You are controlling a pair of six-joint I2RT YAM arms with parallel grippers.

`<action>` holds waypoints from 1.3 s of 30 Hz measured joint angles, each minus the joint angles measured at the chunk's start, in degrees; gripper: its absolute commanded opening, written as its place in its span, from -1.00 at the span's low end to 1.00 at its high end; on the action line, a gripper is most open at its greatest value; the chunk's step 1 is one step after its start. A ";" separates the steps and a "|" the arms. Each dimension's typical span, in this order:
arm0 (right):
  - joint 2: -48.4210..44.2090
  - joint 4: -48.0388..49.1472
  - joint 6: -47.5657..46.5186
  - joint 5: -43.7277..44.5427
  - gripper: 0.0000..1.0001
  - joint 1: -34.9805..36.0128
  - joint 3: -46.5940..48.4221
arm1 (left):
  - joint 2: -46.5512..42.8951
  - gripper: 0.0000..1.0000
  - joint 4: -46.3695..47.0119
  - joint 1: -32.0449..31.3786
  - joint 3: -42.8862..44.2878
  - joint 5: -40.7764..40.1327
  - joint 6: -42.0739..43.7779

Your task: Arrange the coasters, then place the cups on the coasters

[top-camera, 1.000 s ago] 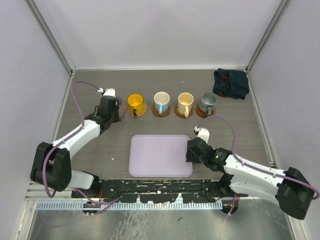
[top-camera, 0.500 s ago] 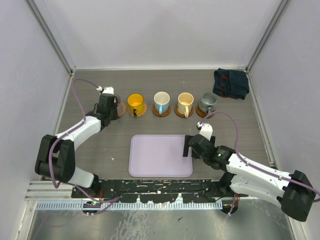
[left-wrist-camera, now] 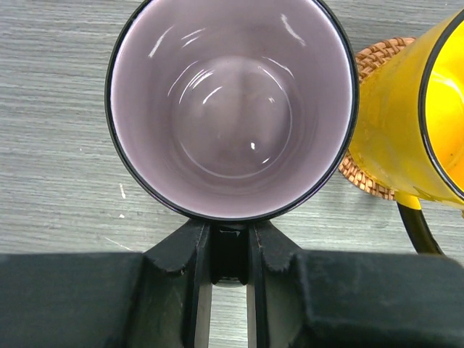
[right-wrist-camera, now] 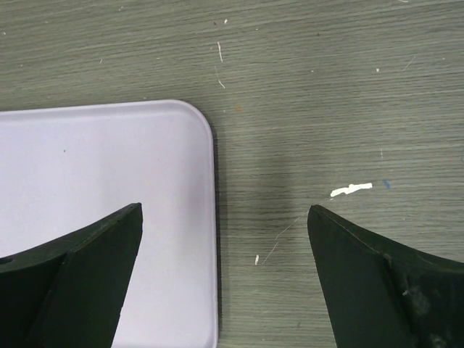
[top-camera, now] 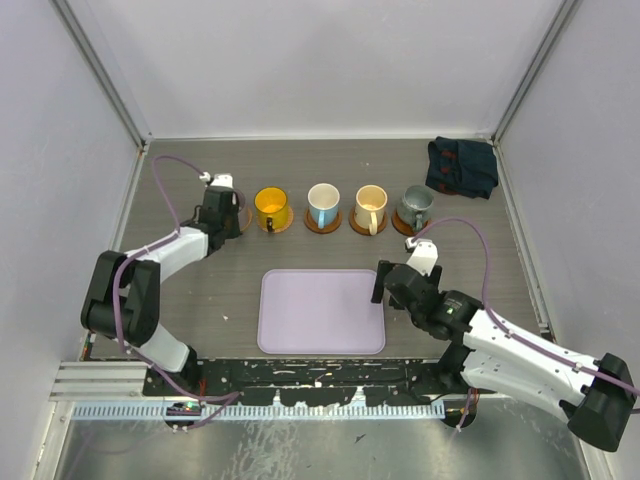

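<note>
My left jaws pinch the handle of the purple cup [left-wrist-camera: 230, 109] at the row's left end, upper left of the overhead frame, to seat it, I judge, on the last coaster [top-camera: 243, 214], while my right jaws hang spread and empty over the tray [right-wrist-camera: 109, 167] edge.

Purple cup [left-wrist-camera: 232, 109]: glossy glaze, bright reflections inside
Yellow cup [left-wrist-camera: 406, 123]: glossy, smooth
Coaster [left-wrist-camera: 377, 58]: woven, rough
Table [right-wrist-camera: 326, 72]: matt grey wood grain, scuffed
Tray [right-wrist-camera: 87, 159]: smooth matt plastic
Cloth [top-camera: 462, 166]: dark soft fabric
</note>
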 measured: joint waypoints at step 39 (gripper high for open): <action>-0.11 -0.96 0.44 0.98 1.00 0.00 0.31 | 2.38 -1.00 1.55 0.46 1.33 0.22 0.20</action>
